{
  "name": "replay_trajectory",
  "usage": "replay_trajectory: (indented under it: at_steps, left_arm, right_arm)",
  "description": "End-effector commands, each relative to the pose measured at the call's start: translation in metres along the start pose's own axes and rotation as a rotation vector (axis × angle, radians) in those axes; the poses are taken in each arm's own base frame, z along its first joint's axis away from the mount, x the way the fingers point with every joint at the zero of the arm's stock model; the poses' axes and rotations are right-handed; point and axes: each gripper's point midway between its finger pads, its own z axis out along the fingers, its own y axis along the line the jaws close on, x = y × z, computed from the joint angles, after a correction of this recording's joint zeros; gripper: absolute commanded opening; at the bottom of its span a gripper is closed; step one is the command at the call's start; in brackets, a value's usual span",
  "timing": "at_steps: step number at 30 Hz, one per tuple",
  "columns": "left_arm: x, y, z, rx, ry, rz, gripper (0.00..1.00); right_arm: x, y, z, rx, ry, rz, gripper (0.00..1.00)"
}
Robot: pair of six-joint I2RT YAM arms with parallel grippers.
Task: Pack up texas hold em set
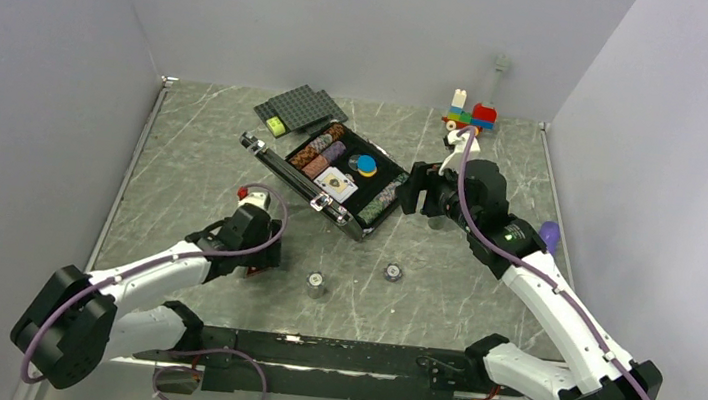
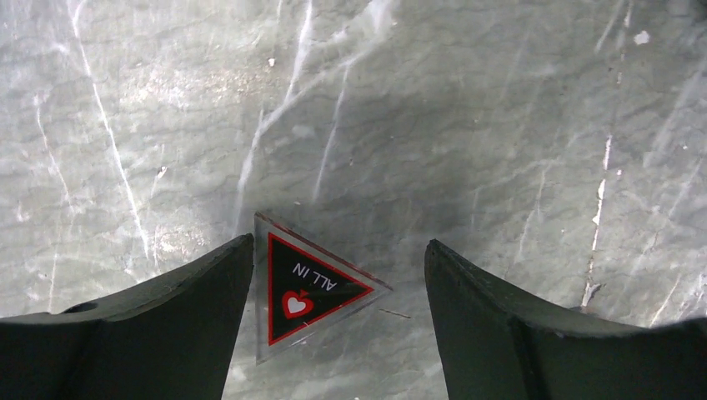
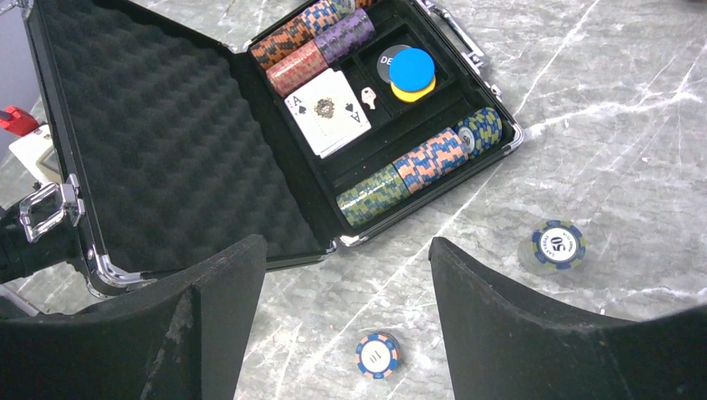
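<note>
The black briefcase (image 1: 297,181) lies open mid-table, its foam lid (image 3: 167,142) raised toward the near left. Its tray holds multicoloured chip rows (image 3: 421,162), cards (image 3: 328,111) and a blue disc (image 3: 413,69). Two small chip stacks stand on the table in front of it (image 1: 316,283) (image 1: 392,272), one of them also in the right wrist view (image 3: 377,355) (image 3: 557,246). My left gripper (image 1: 260,262) (image 2: 339,250) is open, low over a clear triangular "ALL IN" marker (image 2: 308,287) lying flat between its fingers. My right gripper (image 1: 417,187) (image 3: 346,246) is open and empty beside the case's right side.
Dark grey studded baseplates (image 1: 300,108) with a small green piece (image 1: 276,127) lie behind the case. A colourful brick toy car (image 1: 468,114) stands at the back right. Grey walls enclose the table on three sides.
</note>
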Motion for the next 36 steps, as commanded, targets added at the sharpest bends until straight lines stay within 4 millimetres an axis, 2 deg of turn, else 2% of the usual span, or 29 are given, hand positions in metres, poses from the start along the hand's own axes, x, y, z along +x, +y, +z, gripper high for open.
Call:
replay_trajectory:
  at_steps: [1, 7, 14, 24, 31, 36]
  left_arm:
    - [-0.020, -0.019, -0.008, 0.075, -0.067, 0.037, 0.80]
    - [-0.006, -0.007, -0.014, -0.052, 0.001, 0.074, 0.83]
    - [0.009, -0.005, -0.011, -0.148, 0.072, 0.104, 0.82]
    - [0.009, -0.001, -0.011, -0.178, 0.069, 0.093, 0.84]
    - [0.006, -0.006, -0.016, -0.132, 0.043, 0.065, 0.85]
    - [0.011, -0.004, -0.019, -0.127, 0.056, 0.057, 0.86]
  right_arm:
    - [-0.008, 0.004, 0.002, -0.019, -0.033, 0.012, 0.77]
    - [-0.008, 0.005, 0.003, -0.028, -0.034, 0.019, 0.77]
    - [-0.006, 0.005, 0.002, -0.027, -0.031, 0.020, 0.77]
    - [-0.006, 0.004, -0.001, -0.023, -0.036, 0.019, 0.77]
    - [-0.005, 0.005, 0.001, -0.028, -0.031, 0.025, 0.77]
    - [-0.004, 0.006, 0.002, -0.031, -0.028, 0.026, 0.77]
